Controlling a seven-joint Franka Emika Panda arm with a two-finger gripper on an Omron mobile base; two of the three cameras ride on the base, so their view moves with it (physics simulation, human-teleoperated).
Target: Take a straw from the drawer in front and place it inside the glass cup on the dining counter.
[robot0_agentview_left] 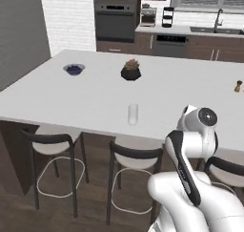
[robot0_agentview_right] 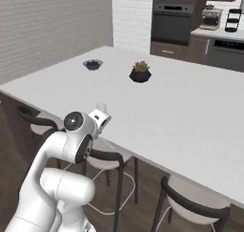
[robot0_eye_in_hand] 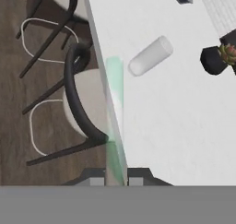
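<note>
White dining counter point(robot0_agentview_left: 86, 97), clear straight-sided glass cup point(robot0_agentview_left: 133, 114) standing upright, pincer point(robot0_eye_in_hand: 115, 181) pinching thin pale straw point(robot0_eye_in_hand: 115, 126)

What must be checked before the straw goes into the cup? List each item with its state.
1. Straw pinched between the fingers: ok.
2. Cup upright on the counter: ok.
3. Cup empty: cannot tell.
4. Straw over the cup mouth: not ok, it sits near the counter edge, short of the cup.
5. Plant pot and bowl away from the cup: ok.
</note>
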